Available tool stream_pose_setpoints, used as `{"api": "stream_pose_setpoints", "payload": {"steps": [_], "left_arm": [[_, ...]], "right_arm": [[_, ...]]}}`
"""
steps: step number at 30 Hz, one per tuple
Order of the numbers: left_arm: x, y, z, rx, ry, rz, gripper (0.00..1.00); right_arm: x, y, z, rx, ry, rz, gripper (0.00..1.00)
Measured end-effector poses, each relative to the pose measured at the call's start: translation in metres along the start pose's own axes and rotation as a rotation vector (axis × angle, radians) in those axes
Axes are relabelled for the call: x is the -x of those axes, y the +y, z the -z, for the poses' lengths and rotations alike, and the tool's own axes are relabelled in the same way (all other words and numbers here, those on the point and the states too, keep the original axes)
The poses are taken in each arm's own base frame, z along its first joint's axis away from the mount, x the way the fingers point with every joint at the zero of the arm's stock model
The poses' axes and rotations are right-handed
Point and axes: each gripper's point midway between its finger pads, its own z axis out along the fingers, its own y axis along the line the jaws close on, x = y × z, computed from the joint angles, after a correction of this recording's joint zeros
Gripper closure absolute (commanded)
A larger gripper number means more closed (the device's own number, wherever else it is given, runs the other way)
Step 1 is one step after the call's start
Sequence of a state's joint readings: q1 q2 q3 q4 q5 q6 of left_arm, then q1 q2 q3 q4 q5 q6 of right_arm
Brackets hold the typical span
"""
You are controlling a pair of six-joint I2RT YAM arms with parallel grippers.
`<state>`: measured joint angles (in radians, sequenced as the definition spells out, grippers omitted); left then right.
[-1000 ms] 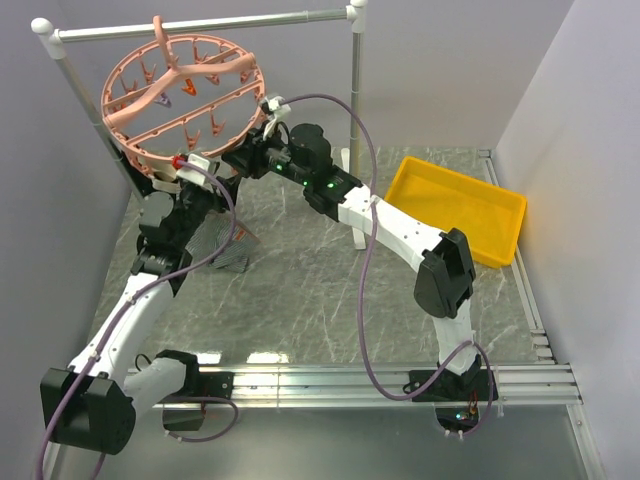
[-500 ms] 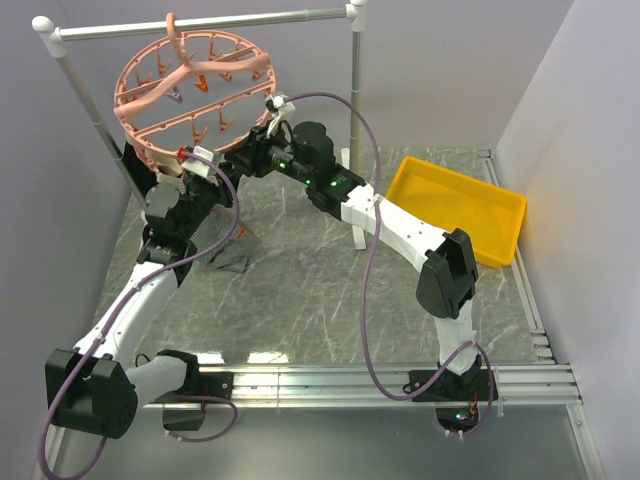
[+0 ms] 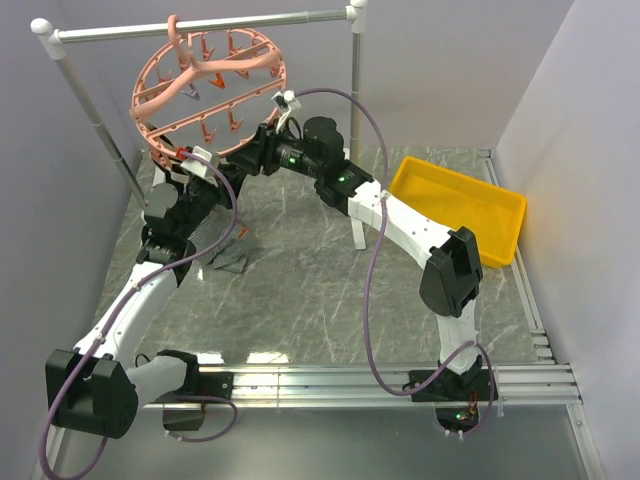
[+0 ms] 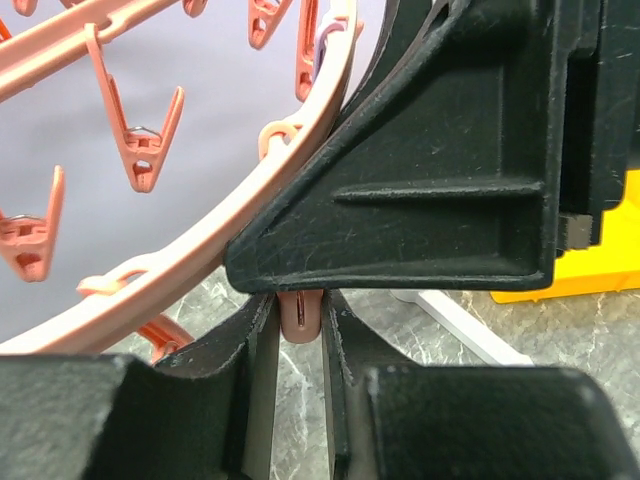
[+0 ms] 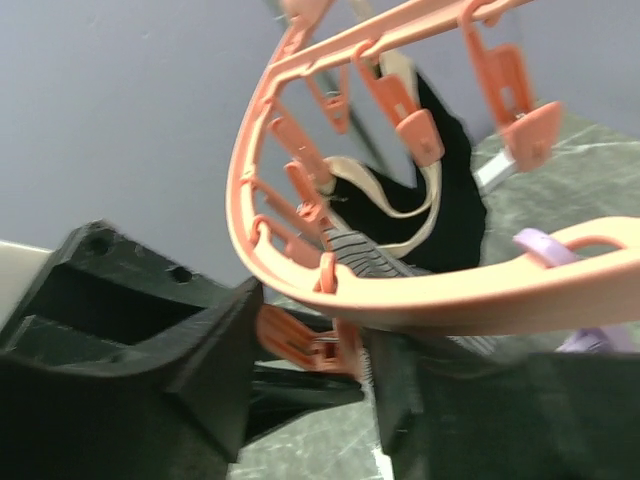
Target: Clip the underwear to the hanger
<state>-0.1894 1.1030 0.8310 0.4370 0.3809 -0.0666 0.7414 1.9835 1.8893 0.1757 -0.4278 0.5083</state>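
The salmon-pink hanger [image 3: 213, 68] hangs by its hook from the rail, tilted. My left gripper [image 3: 186, 160] is at the ring's lower right rim. In the left wrist view its jaws [image 4: 298, 340] are shut on the tab of a pink clip [image 4: 300, 312] under the ring [image 4: 200, 262]. My right gripper [image 3: 263, 142] is at the lower right rim and stands open [image 5: 310, 372] around an orange-pink clip [image 5: 300, 345], which rests near one finger. The striped grey underwear [image 3: 224, 246] hangs low beside the left arm; its fabric [image 5: 365, 262] shows just behind the ring [image 5: 450, 295]. Whether a clip holds it is hidden.
A grey rail [image 3: 230, 22] on two posts carries the hanger; the right post [image 3: 355, 90] stands just behind my right arm. A yellow tray [image 3: 460, 205] sits at the right of the marbled table. Walls close in on the left, back and right.
The hanger has swung right along the rail. My left gripper has closed on a clip tab. The right gripper has followed the rim right and its jaws have widened.
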Motion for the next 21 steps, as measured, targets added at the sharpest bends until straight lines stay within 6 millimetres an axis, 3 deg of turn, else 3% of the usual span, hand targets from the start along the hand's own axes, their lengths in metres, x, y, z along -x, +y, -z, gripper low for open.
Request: {"api": "stream_pose_setpoints", "payload": {"steps": [3, 7, 14, 19, 21], "left_arm": [[-0.0001, -0.0008, 0.0001, -0.004, 0.001, 0.006, 0.99], [-0.0003, -0.001, 0.0, -0.006, 0.002, 0.006, 0.99], [-0.0028, -0.0009, 0.0005, -0.004, 0.013, 0.01, 0.99], [-0.0039, -0.0011, 0.0005, -0.005, 0.019, 0.013, 0.99], [-0.0043, -0.0011, 0.0006, -0.005, 0.022, 0.013, 0.98]], "right_arm": [[0.0001, 0.0035, 0.0, 0.014, 0.001, -0.005, 0.61], [-0.0007, 0.003, 0.0005, 0.015, 0.006, -0.007, 0.47], [-0.0044, -0.0015, 0.0018, 0.005, 0.023, 0.017, 0.41], [-0.0056, -0.0027, 0.0034, 0.002, 0.033, 0.045, 0.47], [-0.006, -0.0017, 0.0041, 0.005, 0.038, 0.061, 0.57]]}}
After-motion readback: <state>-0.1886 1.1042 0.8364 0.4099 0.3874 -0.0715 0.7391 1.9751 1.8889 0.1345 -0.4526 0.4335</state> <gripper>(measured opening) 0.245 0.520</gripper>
